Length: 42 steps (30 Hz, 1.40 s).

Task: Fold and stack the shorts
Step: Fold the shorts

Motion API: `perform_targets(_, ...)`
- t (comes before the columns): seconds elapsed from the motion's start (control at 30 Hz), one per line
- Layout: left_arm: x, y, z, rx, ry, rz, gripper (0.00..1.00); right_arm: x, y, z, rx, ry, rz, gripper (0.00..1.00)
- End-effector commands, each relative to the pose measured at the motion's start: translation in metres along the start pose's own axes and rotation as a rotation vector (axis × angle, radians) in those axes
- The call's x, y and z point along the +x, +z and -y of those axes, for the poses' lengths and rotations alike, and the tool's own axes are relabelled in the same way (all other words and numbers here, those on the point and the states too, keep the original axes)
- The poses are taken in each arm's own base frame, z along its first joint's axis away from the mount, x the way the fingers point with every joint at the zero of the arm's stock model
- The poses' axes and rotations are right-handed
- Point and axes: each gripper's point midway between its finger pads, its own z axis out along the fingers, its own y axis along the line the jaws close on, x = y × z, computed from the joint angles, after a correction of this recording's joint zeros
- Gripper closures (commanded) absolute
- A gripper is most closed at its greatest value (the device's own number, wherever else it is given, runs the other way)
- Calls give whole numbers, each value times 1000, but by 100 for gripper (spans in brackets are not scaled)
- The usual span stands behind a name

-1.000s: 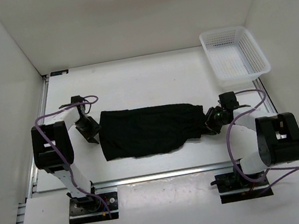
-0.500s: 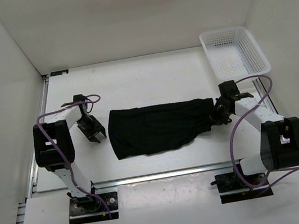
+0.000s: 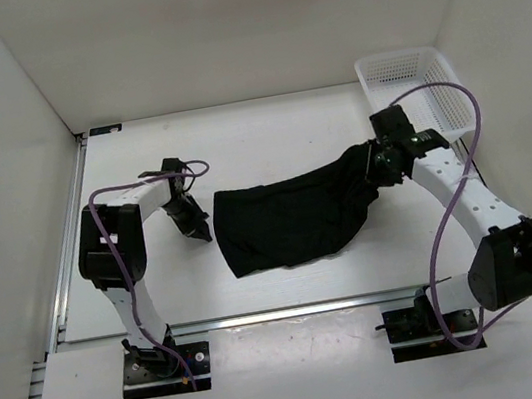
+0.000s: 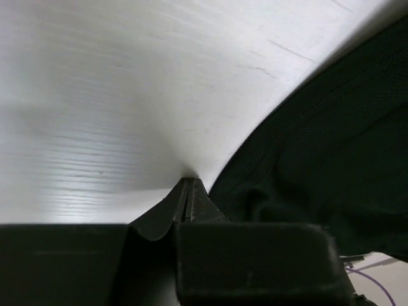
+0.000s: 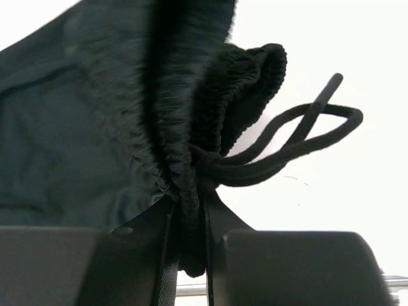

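A white mesh basket point(image 3: 419, 100) sits at the far right corner of the white table point(image 3: 266, 134), with nothing visible inside it, and white walls close in the table on three sides. Nothing lies between the basket and the shorts point(image 3: 290, 221) except the right gripper point(image 3: 383, 163), which sits just beside the basket's near left corner, its arm and a looping purple cable point(image 3: 468, 132) crossing in front of the basket's near rim. The shorts rest on the table to the left of the basket and nearer the arm bases. Their long axis slants from a narrow, bunched end close to the basket out to a broad, flat end well away from it. They are plain black and soft with shallow wrinkles, and the ribbed waistband is gathered into thick folds. The right gripper is clamped on that gathered waistband, and the thin black drawstring point(image 5: 299, 137) loops out to one side of the fingers. The left gripper point(image 3: 195, 227) is at the shorts' broad end, far from the basket. Its fingers are pressed together with nothing between them, their tips down at the tabletop just beside the fabric's edge.
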Motion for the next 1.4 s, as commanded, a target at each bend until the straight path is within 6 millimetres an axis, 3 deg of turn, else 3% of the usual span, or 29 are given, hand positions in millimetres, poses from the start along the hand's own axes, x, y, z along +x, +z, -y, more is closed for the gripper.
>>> perform_targets(0.0, -2, 13, 8, 5, 14, 5, 90, -21, -29, -27, 16, -148, 93, 99)
perform_targets(0.07, 2, 14, 16, 12, 35, -4, 90, -16, -29, -41, 33, -204, 73, 99)
perform_targets(0.2, 3, 17, 23, 18, 57, 0, 90, 2, -38, -100, 11, -392, 84, 99)
perform_targets(0.23, 3, 16, 23, 18, 57, 0, 90, -4, -47, -118, -4, -404, 117, 99)
perform_targets(0.27, 6, 20, 24, 12, 64, -10, 90, 14, -44, -135, 3, -480, 90, 99)
perform_targets(0.33, 6, 20, 24, 11, 55, -11, 90, 17, -42, -160, 12, -515, 108, 99)
perform_targets(0.47, 10, 24, 20, 0, 51, -25, 90, 50, -41, -210, -35, -620, 102, 99)
perform_targets(0.53, 12, 26, 18, -6, 50, -31, 90, 63, -29, -224, -32, -648, 82, 99)
perform_targets(0.67, 12, 28, 15, -14, 50, -25, 90, 84, -26, -259, -73, -714, 84, 99)
perform_targets(0.73, 12, 28, 15, -14, 50, -25, 90, 91, -18, -267, -70, -741, 76, 99)
perform_targets(1.07, 8, 22, 8, -15, 41, -8, 90, 112, -11, -317, -190, -794, 101, 99)
perform_targets(1.13, 2, 13, -1, -3, 25, 14, 87, 131, -23, -327, -339, -853, 63, 73)
perform_targets(1.17, -2, 8, -15, -8, 6, 16, 79, 130, -32, -345, -443, -840, 98, 57)
perform_targets(1.2, -12, -5, -21, -11, 1, 61, 69, 135, -42, -339, -496, -847, 93, 18)
perform_targets(1.23, -17, -12, -40, -29, -40, 64, 57, 133, -51, -348, -558, -836, 124, 6)
perform_targets(1.27, -22, -20, -48, -25, -35, 77, 32, 131, -55, -345, -568, -830, 135, 0)
perform_targets(1.3, -28, -33, -56, -26, -46, 112, 22, 127, -68, -342, -599, -819, 154, 0)
perform_targets(1.33, -33, -41, -70, -31, -86, 117, 14, 133, -61, -333, -592, -823, 147, 0)
perform_targets(1.37, -43, -53, -71, -19, -71, 150, 11, 123, -70, -326, -596, -790, 171, 0)
